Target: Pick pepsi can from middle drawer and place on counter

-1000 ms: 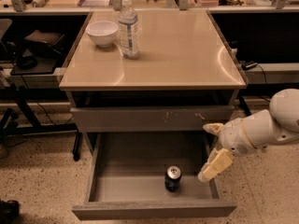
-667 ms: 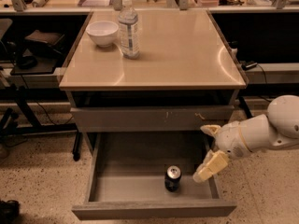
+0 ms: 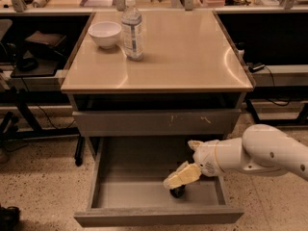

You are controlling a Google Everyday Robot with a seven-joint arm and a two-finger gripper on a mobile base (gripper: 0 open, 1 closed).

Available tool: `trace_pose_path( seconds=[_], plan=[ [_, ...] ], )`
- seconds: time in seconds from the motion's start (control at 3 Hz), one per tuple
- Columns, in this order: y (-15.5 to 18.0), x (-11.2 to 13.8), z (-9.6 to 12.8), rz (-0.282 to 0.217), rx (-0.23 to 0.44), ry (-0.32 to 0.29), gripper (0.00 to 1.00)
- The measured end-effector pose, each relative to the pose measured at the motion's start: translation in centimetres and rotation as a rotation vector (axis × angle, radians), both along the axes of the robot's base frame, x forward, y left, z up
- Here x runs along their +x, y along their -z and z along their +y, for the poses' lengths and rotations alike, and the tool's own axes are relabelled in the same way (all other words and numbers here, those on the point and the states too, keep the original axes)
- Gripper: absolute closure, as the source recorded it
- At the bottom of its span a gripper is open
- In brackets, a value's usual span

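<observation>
The large glossy beige square counter (image 3: 192,57) tops a grey cabinet. Near its back left corner sits a small white round bowl (image 3: 105,33), and just to the right of the bowl stands a clear plastic water bottle (image 3: 132,29) with a white cap, upright. The two are close together, though whether they touch cannot be told.

Below the counter's front edge, the grey upper drawer front (image 3: 144,122) with small light scratches is closed. Under it the wide shallow grey middle drawer (image 3: 159,217) is pulled out towards the camera, with its bare grey floor showing.

The small dark pepsi can (image 3: 177,193) stands on that floor, forward of the counter's front edge and somewhat to the right of its middle, near the drawer's front wall. Only its lower, dark part shows (the top is hidden behind a finger).

The white rounded robot arm (image 3: 269,150) reaches in from beyond the counter's right edge, low down at drawer level. Its cream-coloured two-finger gripper (image 3: 179,163) is inside the open drawer, directly over the can. The fingers are spread apart: one points back towards the cabinet under the counter's front edge, and the other slants down and forward, with its tip covering the can's top. The can is not pinched between them.
</observation>
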State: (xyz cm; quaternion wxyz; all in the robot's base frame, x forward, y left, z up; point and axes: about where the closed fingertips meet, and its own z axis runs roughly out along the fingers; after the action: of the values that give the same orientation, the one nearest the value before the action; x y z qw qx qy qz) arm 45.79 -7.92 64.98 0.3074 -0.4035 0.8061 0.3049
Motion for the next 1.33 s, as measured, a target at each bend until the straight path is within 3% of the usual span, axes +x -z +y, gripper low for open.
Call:
trace_pose_path(
  seconds=[0.33, 0.67, 1.0, 1.33],
  plan=[
    [0.1, 1.8, -0.6, -0.038, -0.014, 0.064, 0.00],
    [1.9, 2.6, 0.8, -0.027, -0.015, 0.102, 0.00],
    [6.3, 3.4, 2.9, 0.021, -0.072, 0.166, 0.00],
    [6.3, 5.2, 4.5, -0.007, -0.073, 0.194, 0.00]
  ],
)
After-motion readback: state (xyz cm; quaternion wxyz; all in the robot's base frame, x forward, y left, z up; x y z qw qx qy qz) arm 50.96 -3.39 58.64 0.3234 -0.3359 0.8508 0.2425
